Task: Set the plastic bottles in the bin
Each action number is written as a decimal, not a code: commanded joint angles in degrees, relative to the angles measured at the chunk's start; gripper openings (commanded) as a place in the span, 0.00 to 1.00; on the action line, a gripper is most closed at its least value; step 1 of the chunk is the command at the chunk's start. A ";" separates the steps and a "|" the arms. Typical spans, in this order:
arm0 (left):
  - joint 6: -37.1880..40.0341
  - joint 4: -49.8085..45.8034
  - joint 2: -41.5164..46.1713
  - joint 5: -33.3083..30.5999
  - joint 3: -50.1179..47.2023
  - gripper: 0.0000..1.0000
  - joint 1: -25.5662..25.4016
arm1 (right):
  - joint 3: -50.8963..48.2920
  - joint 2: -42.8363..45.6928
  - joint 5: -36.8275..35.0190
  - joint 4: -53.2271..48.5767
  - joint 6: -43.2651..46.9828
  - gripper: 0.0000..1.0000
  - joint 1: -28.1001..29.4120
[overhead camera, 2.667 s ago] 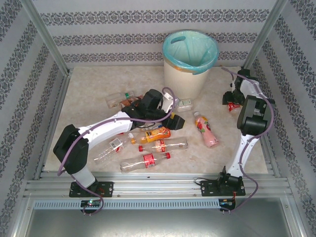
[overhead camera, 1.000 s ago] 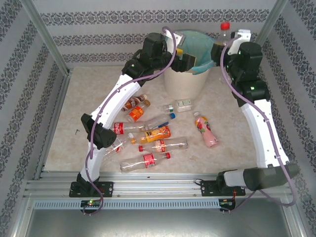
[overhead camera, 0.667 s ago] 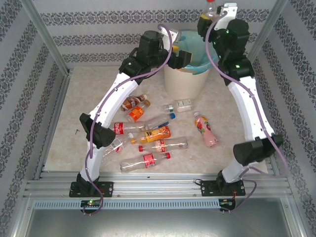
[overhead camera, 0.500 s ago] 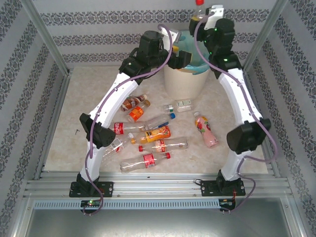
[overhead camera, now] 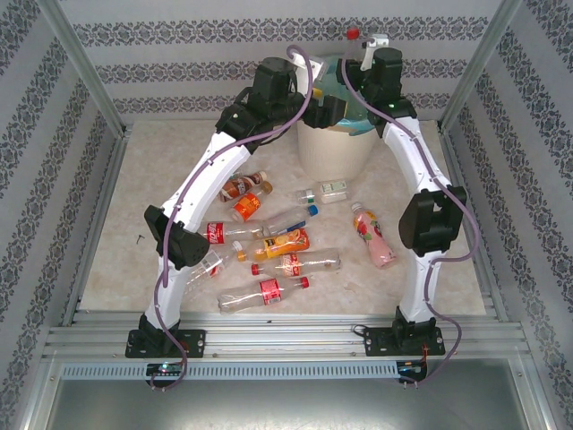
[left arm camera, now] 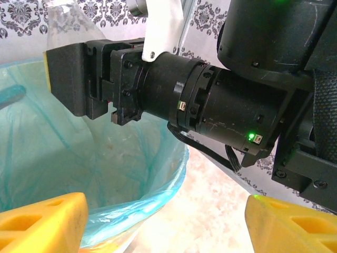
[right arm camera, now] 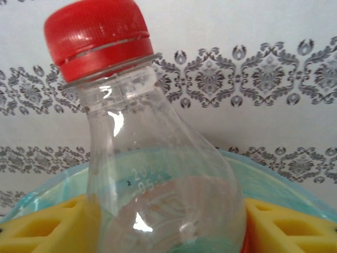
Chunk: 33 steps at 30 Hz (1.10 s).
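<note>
The right gripper (right arm camera: 164,226) is clamped on a clear, red-capped bottle (right arm camera: 158,168), which is held upright above the mouth of the bin (overhead camera: 336,154). The left gripper (left arm camera: 166,224) is spread wide with nothing between its pads, just beside the bin's left rim. The drop is judged to be the step in hand, and release over the liner is called for next. Roughly ten other bottles (overhead camera: 265,291) are left on the desk (overhead camera: 134,206).

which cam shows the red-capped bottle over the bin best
Right wrist: the red-capped bottle is close up, with cap, neck and clear shoulder sharp between the yellow jaws. Top external shows the bottle small above the bin, mostly its cap. Left wrist catches a clear sliver of the bottle at upper left.
</note>
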<state>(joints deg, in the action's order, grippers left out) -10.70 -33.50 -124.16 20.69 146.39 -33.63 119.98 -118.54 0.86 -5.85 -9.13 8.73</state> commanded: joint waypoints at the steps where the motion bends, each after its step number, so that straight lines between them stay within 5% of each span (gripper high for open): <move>1: 0.24 -1.17 2.69 -0.34 0.13 0.79 0.40 | -0.40 2.98 -2.29 -0.01 -0.11 0.69 -0.34; 17: 1.03 -0.74 5.07 -0.61 -2.86 0.80 0.40 | 0.49 3.85 -2.25 -0.91 -0.31 0.81 -0.38; 33: 0.94 -2.85 6.10 -2.16 -2.77 0.80 1.19 | 4.12 6.65 0.09 -7.55 3.47 0.78 2.13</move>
<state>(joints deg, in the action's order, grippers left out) -10.63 -34.39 -121.14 19.35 143.85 -33.39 122.21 -115.70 -0.51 -11.57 -7.49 9.34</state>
